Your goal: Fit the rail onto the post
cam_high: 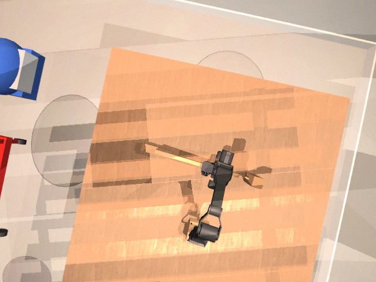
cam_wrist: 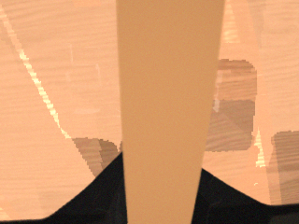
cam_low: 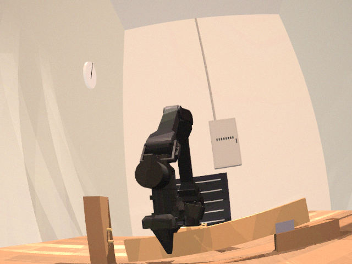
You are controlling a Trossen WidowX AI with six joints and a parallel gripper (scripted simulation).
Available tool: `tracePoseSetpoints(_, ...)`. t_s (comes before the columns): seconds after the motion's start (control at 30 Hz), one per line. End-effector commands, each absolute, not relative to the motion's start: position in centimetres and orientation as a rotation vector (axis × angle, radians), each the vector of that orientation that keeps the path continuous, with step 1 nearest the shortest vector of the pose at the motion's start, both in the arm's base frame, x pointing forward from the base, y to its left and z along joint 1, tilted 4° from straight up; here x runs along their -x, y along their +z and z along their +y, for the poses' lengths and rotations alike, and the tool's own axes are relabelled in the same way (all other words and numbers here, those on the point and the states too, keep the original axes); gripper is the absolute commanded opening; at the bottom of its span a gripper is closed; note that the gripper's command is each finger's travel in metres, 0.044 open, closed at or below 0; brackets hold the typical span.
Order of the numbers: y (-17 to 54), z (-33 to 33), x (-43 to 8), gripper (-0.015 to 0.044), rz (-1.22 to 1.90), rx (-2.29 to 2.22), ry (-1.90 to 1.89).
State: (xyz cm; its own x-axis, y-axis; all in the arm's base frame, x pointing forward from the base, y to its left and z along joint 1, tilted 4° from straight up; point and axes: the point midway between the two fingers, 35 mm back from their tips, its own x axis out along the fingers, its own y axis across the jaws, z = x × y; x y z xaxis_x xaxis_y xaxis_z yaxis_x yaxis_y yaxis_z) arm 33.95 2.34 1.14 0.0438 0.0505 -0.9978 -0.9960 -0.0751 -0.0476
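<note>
The wooden rail (cam_high: 182,159) (cam_low: 241,227) (cam_wrist: 168,93) slopes down toward the post, its far part behind the grey bracket plate (cam_low: 284,226) on the low footboard block (cam_low: 309,235). Its near end is low, at or barely above the table; I cannot tell which. The upright post (cam_high: 255,181) (cam_low: 96,230) stands beyond that end, across a small gap. The upper peg (cam_low: 109,229) is above the rail's top edge and the lower peg (cam_low: 110,241) is about level with it. My gripper (cam_low: 170,250) (cam_wrist: 149,157) is shut on the rail near its near end, one finger on each side. The holes are hidden.
The wooden table (cam_high: 136,76) carries the arm's base (cam_high: 197,239) at the front in the top view. The arm (cam_high: 218,197) (cam_low: 186,159) reaches over the rail. A blue object (cam_high: 9,66) and a red one (cam_high: 3,157) are left of the table.
</note>
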Motion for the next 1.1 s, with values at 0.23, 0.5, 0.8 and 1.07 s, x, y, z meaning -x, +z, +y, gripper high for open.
tracePoseSetpoints(0.23, 2.3, 2.5, -34.5, 0.0000, 1.083, 1.254, 1.248)
tracePoseSetpoints(0.5, 2.7, 2.4, -34.6, 0.0000, 1.083, 1.254, 1.248)
tracePoseSetpoints(0.8, 3.2, 2.4, -34.7, 0.0000, 1.083, 1.255, 1.248)
tracePoseSetpoints(1.07, 3.6, 2.4, -34.7, 0.0000, 1.083, 1.255, 1.248)
